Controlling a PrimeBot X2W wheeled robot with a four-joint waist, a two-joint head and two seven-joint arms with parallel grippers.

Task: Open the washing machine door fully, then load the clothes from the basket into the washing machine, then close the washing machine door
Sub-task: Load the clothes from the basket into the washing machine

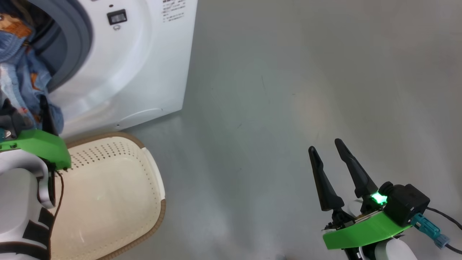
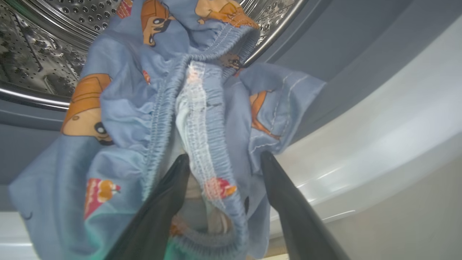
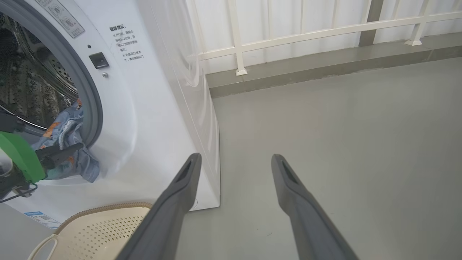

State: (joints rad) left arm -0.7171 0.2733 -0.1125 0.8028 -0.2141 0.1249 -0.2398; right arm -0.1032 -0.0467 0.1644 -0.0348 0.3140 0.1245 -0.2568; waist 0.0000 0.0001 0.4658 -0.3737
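One white washing machine [image 1: 144, 65], one cream basket [image 1: 108, 195], one bundle of blue printed clothes [image 1: 18, 79], two claws, left claw [image 2: 223, 157] and right claw [image 1: 325, 144], two dark fingers [image 1: 325, 184] each, one white railing [image 3: 288, 36], one blue label [image 3: 39, 217]

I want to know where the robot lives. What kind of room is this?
Probably a laundry area, maybe on a balcony. There is a white front-loading washing machine, a cream laundry basket on the grey floor in front of it, and a white railing behind.
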